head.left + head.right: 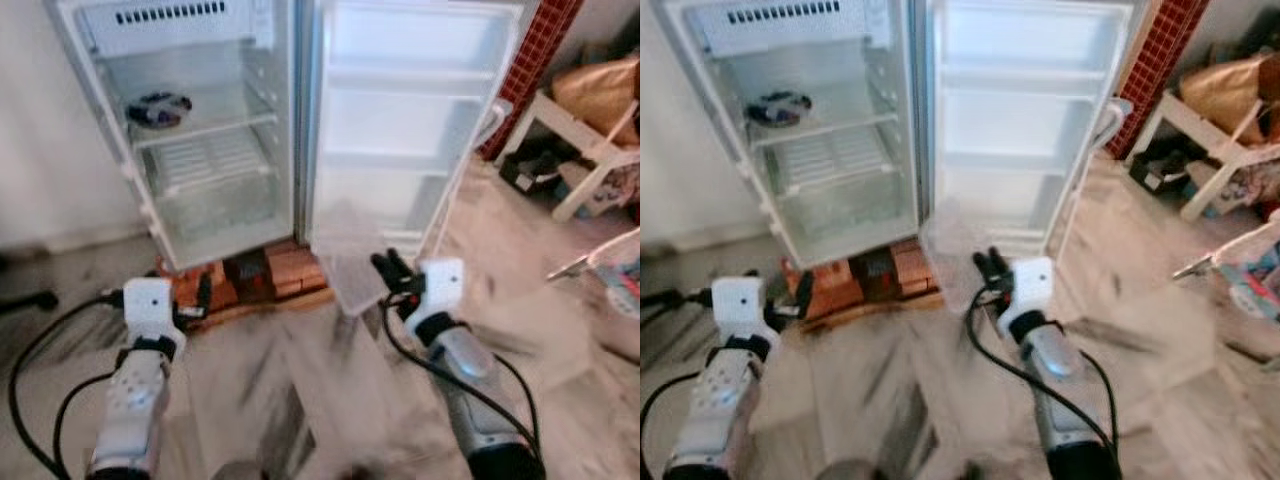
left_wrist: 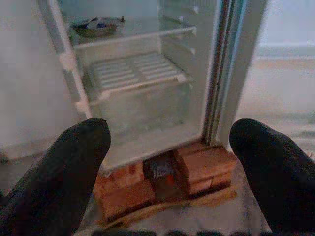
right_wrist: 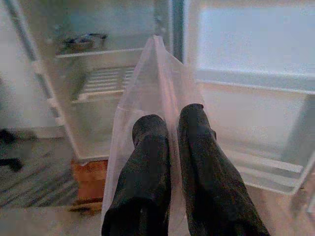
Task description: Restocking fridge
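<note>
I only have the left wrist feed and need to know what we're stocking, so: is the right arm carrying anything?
Observer: Yes. The right gripper is shut on a clear plastic bag, pinched between its two black fingers.
Operator: Where is that bag relative to the fridge?
Observer: It's held up in front of the open fridge door, low, near the door's bottom shelf.
Operator: Anything off to the right I should avoid?
Observer: A white stool stands to the right of the door, with a brown paper bag on it.
</note>
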Controlling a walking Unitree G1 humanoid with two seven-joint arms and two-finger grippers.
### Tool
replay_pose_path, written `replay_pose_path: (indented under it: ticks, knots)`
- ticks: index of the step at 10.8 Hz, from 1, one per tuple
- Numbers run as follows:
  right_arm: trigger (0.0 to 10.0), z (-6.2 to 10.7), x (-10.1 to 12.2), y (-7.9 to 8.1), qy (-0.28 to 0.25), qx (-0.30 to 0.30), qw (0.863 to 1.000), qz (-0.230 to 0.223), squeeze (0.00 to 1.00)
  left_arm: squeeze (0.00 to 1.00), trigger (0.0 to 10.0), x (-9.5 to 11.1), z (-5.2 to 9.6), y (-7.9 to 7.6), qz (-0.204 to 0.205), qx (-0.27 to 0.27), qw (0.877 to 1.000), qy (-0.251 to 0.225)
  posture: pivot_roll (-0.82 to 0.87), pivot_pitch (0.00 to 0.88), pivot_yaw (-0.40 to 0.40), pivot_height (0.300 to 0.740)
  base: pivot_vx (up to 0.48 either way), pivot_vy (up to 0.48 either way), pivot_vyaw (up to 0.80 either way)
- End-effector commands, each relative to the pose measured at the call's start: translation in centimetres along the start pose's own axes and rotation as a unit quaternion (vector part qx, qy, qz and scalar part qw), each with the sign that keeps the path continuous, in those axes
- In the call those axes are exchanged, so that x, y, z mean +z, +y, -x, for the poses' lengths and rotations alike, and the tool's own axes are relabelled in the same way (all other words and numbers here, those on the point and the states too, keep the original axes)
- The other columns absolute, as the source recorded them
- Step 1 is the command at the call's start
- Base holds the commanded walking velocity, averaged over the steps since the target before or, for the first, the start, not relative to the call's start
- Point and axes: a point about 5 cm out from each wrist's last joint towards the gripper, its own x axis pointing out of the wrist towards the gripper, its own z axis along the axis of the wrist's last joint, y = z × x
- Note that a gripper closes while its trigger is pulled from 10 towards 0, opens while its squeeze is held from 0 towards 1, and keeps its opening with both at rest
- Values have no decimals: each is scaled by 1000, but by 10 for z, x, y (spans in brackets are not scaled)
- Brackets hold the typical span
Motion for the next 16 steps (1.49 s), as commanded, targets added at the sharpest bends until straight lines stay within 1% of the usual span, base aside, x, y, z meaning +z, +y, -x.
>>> replay_pose_path:
  ticks: [1, 3, 4, 5, 6, 7, 8, 16]
  knots:
    - [10000, 1, -5, -1, 12, -4, 1000, 19, 0, 0, 10000, 1, 1, -3, -9, -8, 1000, -3, 114, 48, -54, 740, 0, 420, 0]
    - [10000, 1, -5, 0, 9, -1, 1000, 5, 0, 0, 10000, 1, 1, -4, -12, -12, 1000, -8, 114, 46, -54, 740, 120, 418, 0]
    - [10000, 1, -5, -3, 13, -13, 1000, 2, 0, 0, 10000, 1, 1, -4, -13, -12, 1000, -8, 114, 46, -54, 740, 251, 409, 0]
    - [10000, 1, -4, -4, 4, -13, 1000, 2, 0, 0, 10000, 1, 1, -5, -14, -13, 1000, -8, 114, 46, -54, 740, 311, 292, 0]
    - [10000, 2, -2, -5, -1, -15, 1000, -3, 0, 0, 10000, -1, 1, -4, -15, -8, 1000, -3, 112, 46, -54, 740, 0, 0, 0]
    - [10000, 2, -1, -6, -3, -12, 1000, 0, 0, 0, 10000, 0, 1, -5, -19, -17, 1000, -8, 113, 46, -55, 740, 0, 0, 0]
    - [10000, 1, 2, -5, -12, -7, 1000, -4, 0, 0, 10000, 1, 1, -6, -16, -23, 1000, -11, 113, 45, -56, 740, 341, 0, 0]
    - [10000, -1, 5, -4, -22, 5, 1000, -6, 0, 0, 10000, 1, 0, -8, -12, -30, 999, -13, 108, 43, -57, 740, 440, 0, 0]
